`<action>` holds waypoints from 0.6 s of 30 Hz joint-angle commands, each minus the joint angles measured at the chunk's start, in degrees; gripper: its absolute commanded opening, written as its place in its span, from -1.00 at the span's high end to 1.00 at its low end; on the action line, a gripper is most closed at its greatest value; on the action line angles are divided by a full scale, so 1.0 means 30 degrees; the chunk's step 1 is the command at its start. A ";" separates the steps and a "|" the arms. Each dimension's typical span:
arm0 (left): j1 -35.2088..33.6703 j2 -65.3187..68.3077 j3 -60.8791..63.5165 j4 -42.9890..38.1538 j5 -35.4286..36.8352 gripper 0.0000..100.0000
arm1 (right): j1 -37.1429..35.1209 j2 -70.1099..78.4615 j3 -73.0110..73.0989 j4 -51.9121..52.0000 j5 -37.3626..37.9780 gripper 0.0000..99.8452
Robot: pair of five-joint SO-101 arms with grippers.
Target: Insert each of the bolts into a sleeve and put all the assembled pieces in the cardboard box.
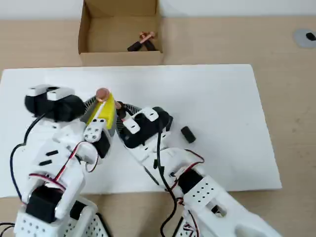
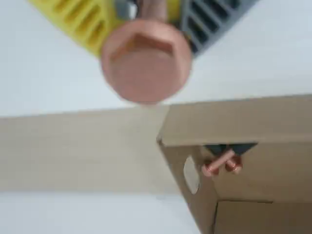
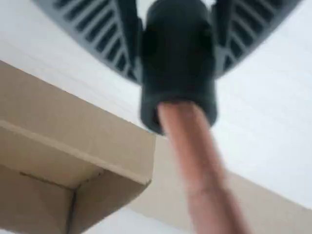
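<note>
Left gripper (image 1: 104, 102) jaws clamped on bolt (image 1: 102, 94), head toward 12 o'clock, shank offered for mating. Right gripper (image 3: 178, 44) jaws clamped on sleeve (image 3: 178, 73), shank seated in its bore. Spare sleeve (image 1: 187, 133) at 4 o'clock. Cardboard box (image 1: 85, 34) at 12 holds finished pieces (image 1: 144, 41).

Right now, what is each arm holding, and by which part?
Left fingers clamp the copper bolt by its shank, just behind the head. Right fingers grip the black sleeve by its sides; a copper shank sits in its open end.
</note>
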State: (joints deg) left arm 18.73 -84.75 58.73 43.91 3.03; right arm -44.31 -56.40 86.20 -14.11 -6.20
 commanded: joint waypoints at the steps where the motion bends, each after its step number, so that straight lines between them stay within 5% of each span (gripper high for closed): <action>1: 0.0938 0.0073 0.0381 -0.0088 -0.0703 0.98 | 0.0161 -0.0630 -0.0923 -0.0410 -0.0147 0.98; 11: 0.2549 0.0073 0.2813 -0.0967 -0.2227 0.93 | 0.0044 -0.0630 -0.0923 -0.0410 -0.0147 0.98; 18: 0.0821 0.0044 0.2286 -0.0996 0.0410 0.73 | 0.0044 -0.0630 -0.0894 -0.0410 -0.0147 0.98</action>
State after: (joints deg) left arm 22.77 -84.92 67.25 41.80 1.89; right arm -44.04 -56.40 86.11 -14.11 -6.37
